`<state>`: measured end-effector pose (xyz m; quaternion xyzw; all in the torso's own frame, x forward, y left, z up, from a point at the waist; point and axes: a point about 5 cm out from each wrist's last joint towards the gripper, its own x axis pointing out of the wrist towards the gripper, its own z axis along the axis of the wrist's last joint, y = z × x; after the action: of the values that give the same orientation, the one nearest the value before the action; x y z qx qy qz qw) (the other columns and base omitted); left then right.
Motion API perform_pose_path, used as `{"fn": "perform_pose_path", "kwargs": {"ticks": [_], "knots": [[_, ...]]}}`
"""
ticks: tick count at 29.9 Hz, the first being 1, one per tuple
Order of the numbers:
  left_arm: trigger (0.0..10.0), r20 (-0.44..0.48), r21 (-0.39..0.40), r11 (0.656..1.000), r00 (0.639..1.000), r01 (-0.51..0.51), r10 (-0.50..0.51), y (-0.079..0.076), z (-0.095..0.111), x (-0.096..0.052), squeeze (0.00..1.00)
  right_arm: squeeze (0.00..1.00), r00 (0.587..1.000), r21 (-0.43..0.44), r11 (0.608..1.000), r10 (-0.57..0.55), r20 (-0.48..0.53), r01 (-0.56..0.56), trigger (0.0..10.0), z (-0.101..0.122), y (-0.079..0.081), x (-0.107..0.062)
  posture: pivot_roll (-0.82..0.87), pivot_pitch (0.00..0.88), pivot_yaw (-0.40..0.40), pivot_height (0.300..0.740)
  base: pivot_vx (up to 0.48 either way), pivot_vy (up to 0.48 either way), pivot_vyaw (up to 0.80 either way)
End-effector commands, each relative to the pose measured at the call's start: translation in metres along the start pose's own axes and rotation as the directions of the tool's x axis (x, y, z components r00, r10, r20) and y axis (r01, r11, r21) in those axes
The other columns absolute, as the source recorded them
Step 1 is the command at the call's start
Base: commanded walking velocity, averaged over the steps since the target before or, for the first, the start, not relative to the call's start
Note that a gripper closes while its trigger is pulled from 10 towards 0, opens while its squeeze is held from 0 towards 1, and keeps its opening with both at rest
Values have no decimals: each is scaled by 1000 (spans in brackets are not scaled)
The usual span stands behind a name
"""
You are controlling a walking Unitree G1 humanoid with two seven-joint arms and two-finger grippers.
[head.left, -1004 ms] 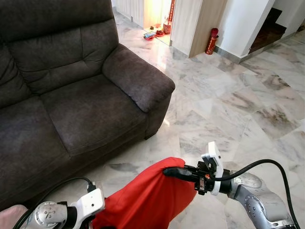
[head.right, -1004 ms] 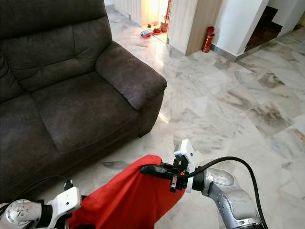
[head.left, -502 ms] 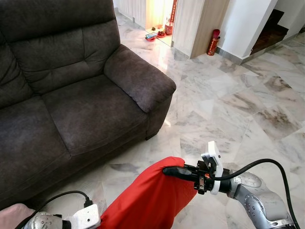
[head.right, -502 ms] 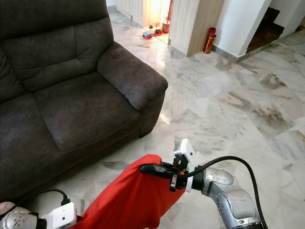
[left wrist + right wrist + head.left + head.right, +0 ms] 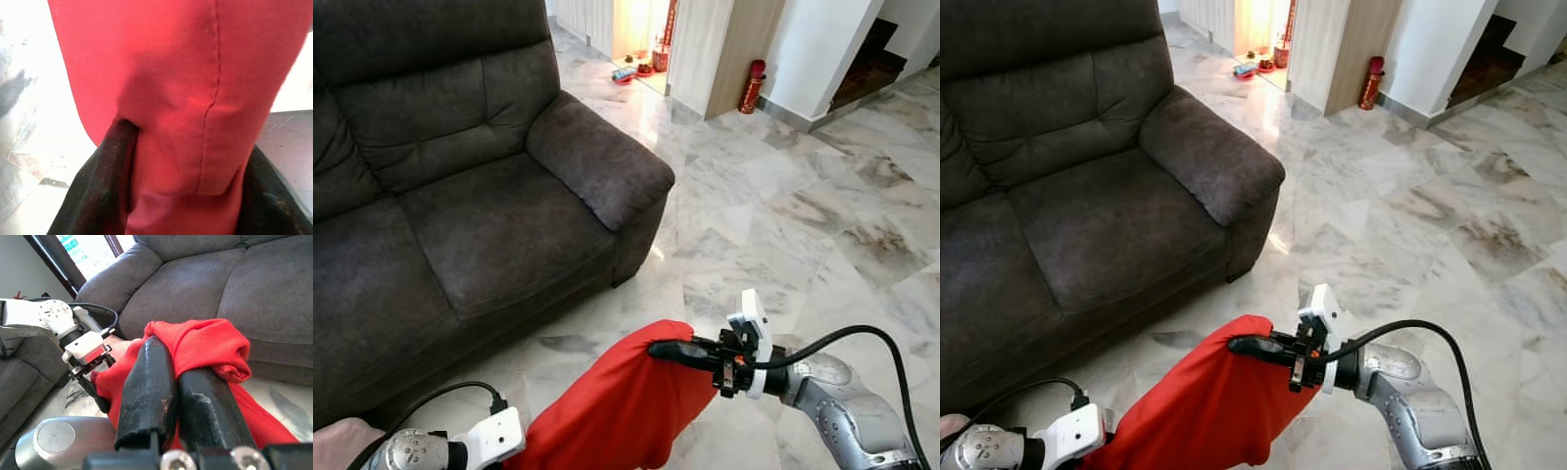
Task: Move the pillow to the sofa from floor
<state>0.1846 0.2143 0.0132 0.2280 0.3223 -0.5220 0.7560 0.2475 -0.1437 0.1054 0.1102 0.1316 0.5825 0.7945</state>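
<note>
The red pillow [image 5: 617, 411] hangs in the air above the floor [image 5: 783, 196], just in front of the dark sofa [image 5: 460, 196]. The right end effector [image 5: 668, 350] pinches its top corner. The left end effector [image 5: 181, 196] squeezes its other side. Both arms reach toward the sofa.

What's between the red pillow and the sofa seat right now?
Bare marble floor separates the red pillow, held by both grippers, from the sofa, seen in the left eye view.
</note>
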Motion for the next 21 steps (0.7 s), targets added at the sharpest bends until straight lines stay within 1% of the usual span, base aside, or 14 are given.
{"fn": "perform_pose_path", "kwargs": {"ticks": [1, 4, 11, 14, 21], "knots": [[0, -34, 26, 1000, 999, 1, 0, 0, -4, -2, 0, 0, 995, -94, 995, 45, 92, -36, 10000, 28, 3, 3, 42, 68, -63, 740, 0, 0, 0], [0, -31, 30, 999, 999, -10, 11, 2, -2, -3, 0, 0, 995, -93, 995, 41, 92, -32, 10000, 27, 3, 4, 41, 67, -63, 740, 0, 0, 0], [0, 5, 35, 998, 998, -56, 56, 9, 4, -4, 0, 0, 995, -93, 995, 31, 96, -23, 10000, 27, 2, 4, 42, 68, -62, 740, 0, 0, 0], [0, 33, 25, 996, 996, -84, 83, 13, 8, -6, 0, 0, 995, -90, 996, 24, 97, -15, 10000, 26, 1, 3, 42, 68, -62, 740, 0, 0, 0], [0, 83, 14, 995, 992, -98, 96, 14, 17, -4, 0, 0, 995, -84, 996, 5, 103, 4, 10000, 24, 0, 4, 41, 67, -59, 740, 0, 0, 0]]}}
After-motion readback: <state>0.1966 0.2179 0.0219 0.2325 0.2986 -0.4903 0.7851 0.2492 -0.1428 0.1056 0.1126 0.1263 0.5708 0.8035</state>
